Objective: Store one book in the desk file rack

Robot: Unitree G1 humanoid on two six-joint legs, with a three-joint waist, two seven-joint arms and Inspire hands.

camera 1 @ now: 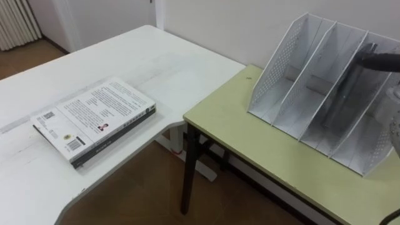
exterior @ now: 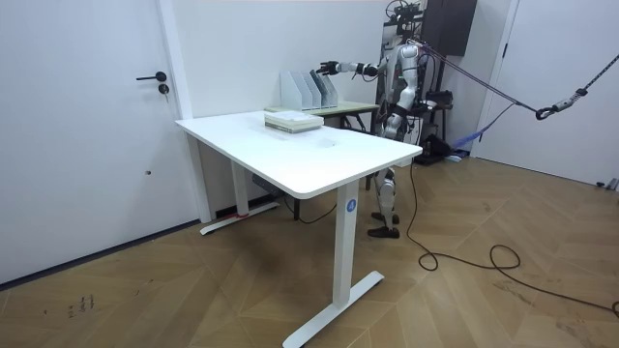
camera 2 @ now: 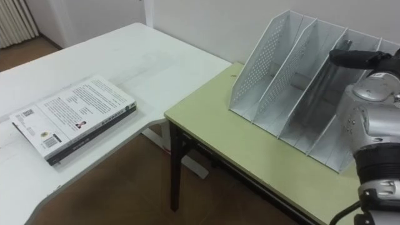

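Note:
A white-covered book (camera 1: 94, 119) lies flat on top of a darker one on the white table (camera 1: 156, 62) at my left; the pile (exterior: 292, 120) is also in the room view. The white perforated file rack (camera 1: 294, 69) stands on the green desk (camera 1: 250, 137), with several open slots. My right hand (camera 2: 353, 58) reaches over the rack's top edge above a middle slot, its dark fingers stretched out. Below it a grey book stands in that slot. My left hand (exterior: 391, 123) hangs at my side.
The green desk butts against the white table's corner, and a gap down to the wooden floor (camera 1: 150, 187) lies in front of them. A wall (camera 1: 237, 25) runs close behind the rack. I stand at the green desk's side.

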